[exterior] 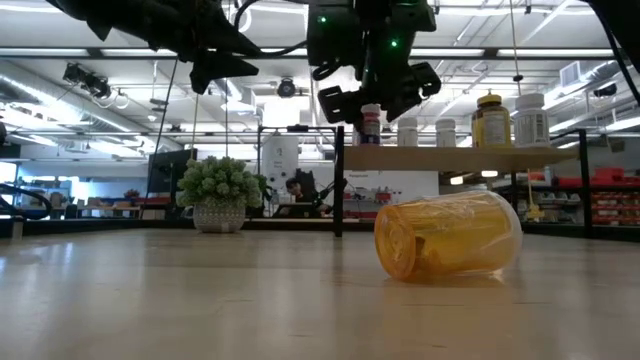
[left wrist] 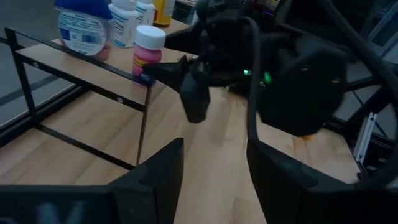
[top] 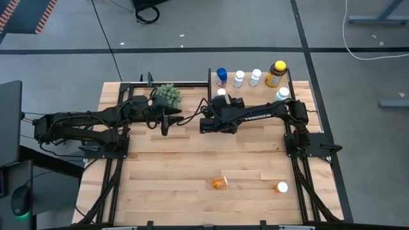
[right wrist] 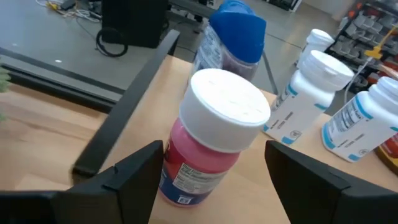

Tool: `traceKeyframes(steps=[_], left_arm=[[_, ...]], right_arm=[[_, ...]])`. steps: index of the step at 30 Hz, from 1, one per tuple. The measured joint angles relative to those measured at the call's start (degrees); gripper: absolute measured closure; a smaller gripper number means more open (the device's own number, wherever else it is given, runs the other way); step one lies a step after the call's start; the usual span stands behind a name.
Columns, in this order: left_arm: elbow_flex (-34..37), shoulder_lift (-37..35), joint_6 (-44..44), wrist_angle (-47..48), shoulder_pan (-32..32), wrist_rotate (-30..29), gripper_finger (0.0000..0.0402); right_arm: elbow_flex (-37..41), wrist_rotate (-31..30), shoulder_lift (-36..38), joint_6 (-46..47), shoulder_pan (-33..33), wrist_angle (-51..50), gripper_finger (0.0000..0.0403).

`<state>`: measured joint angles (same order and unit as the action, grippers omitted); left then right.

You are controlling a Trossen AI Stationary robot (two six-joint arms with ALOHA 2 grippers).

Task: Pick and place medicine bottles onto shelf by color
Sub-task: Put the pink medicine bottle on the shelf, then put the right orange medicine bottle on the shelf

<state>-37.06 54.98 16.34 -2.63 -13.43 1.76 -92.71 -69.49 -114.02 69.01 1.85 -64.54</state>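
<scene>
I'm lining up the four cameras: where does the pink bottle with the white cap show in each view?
High view: pink bottle at the shelf's left end, below the blue bottle.
Low view: at the shelf's left end, just under the right gripper.
Left wrist view: on the shelf corner.
Right wrist view: centre, between open jaws.
Shared landmark: the blue bottle.

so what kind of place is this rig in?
Probably a robotics lab or workshop in an open industrial hall: concrete floor with loose cables around the table, exposed ceiling with strip lights, and stocked racks behind.
</scene>
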Motion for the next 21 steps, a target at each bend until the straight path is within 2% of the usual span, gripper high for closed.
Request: traceKeyframes(steps=[21], left_arm=[[0.0, 0.0, 1.17, -0.09, 2.96, 0.03, 0.0224]], right_arm=[[-0.62, -0.53, 0.61, -0.43, -1.06, -0.56, 0.0114]])
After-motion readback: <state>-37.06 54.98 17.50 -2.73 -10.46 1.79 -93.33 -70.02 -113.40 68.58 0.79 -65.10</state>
